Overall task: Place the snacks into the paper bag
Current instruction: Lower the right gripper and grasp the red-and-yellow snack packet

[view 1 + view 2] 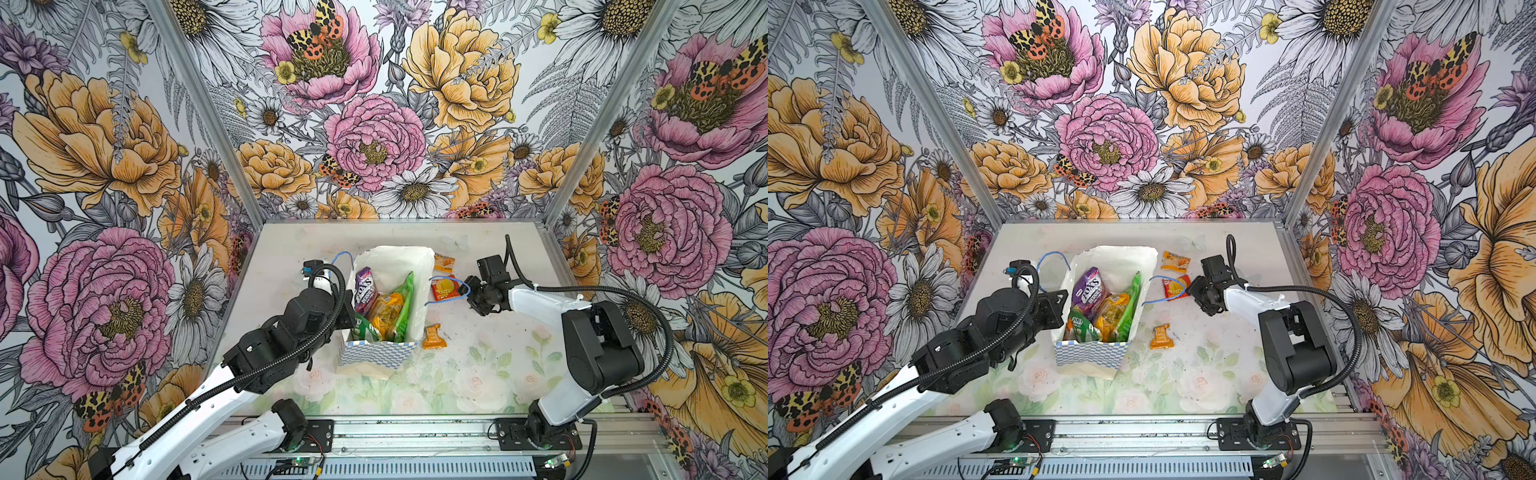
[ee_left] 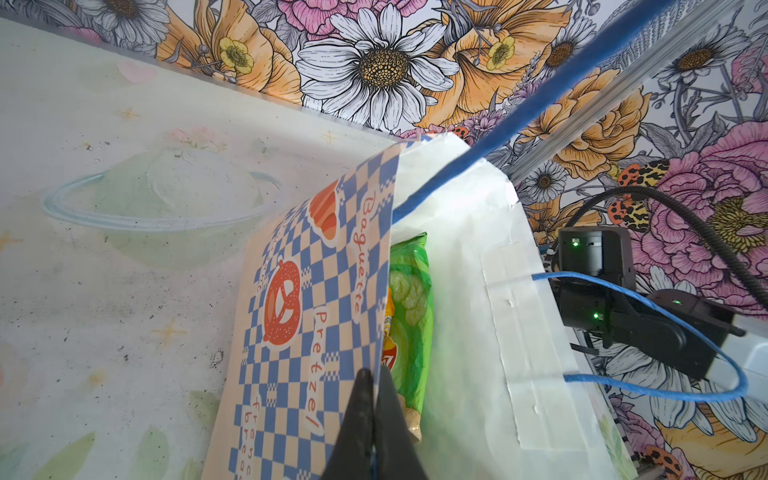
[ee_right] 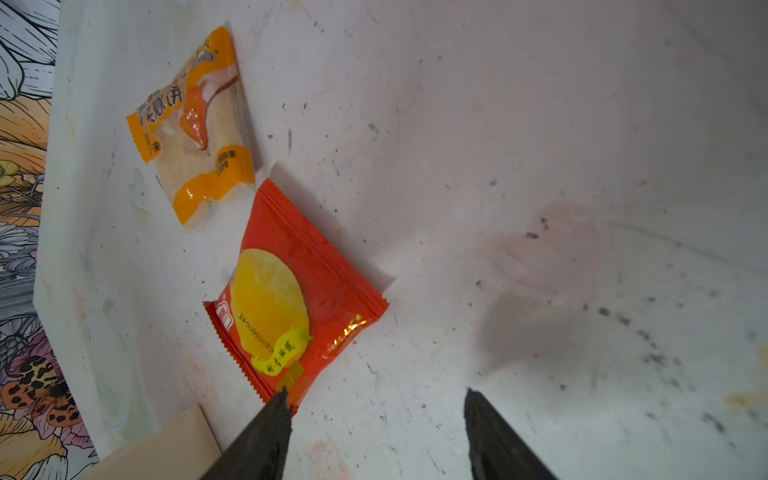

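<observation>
Light, flat and slippery, the red packet [image 3: 291, 299] at lower centre likely needs an edge pinch from the spread-apart right gripper [image 3: 377, 392], while the left gripper [image 2: 374, 376] clamps the paper bag [image 2: 307, 291].

Desk [image 1: 478, 374]: pale top with a faded rose-and-leaf print towards its front, a faint ringed-planet drawing [image 2: 158, 203], and scattered dark specks [image 3: 623, 320]. Floral wallpaper [image 1: 374, 124] stands behind and on both sides of the desk, joined by aluminium posts [image 1: 209, 116]. A metal rail [image 1: 415, 434] runs along the desk's front edge. A small board [image 1: 298, 460] with a green light sits just below the rail.
</observation>
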Tool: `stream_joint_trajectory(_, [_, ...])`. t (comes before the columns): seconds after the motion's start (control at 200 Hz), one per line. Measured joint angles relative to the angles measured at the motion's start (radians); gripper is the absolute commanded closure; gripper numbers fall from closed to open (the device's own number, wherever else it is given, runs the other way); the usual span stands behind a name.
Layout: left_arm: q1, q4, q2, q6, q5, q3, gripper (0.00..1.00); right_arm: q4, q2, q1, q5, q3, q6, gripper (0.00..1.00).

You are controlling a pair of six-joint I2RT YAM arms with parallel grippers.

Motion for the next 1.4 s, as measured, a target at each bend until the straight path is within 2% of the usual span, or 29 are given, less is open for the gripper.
stream_joint_trajectory(0.22, [0.0,0.008,0.0,-0.018,0.0,-0.005,1.0,0.025,0.057,0.019,0.025,0.04,0.008,0.37])
stream_joint_trajectory(0.36, [0.0,0.011,0.0,-0.018,0.0,-0.005,1.0,0.031,0.109,0.032,0.048,0.069,0.005,0.47])
stream_joint_trajectory(0.616, [0.0,0.012,0.0,-0.018,0.0,-0.005,1.0,0.015,0.189,0.057,0.093,0.151,-0.012,0.54])
stream_joint_trajectory(0.736, [0.001,0.014,0.0,-0.018,0.0,-0.006,1.0,0.017,0.223,0.059,0.103,0.184,-0.019,0.67])
stream_joint_trajectory(0.896, [0.001,0.018,-0.006,-0.018,0.0,-0.014,1.0,0.016,0.257,0.059,0.114,0.213,-0.031,0.91])
stream_joint_trajectory(0.961, [0.005,0.019,-0.008,-0.018,0.0,-0.015,1.0,0.016,0.276,0.059,0.116,0.233,-0.038,0.97])
stream_joint_trajectory(1.056, [0.006,0.021,-0.008,-0.018,0.0,-0.016,1.0,0.017,0.286,0.059,0.114,0.246,-0.042,1.0])
stream_joint_trajectory(1.401, [0.014,0.022,-0.007,-0.018,0.0,-0.016,1.0,-0.011,0.22,0.066,0.155,0.206,-0.06,1.0])
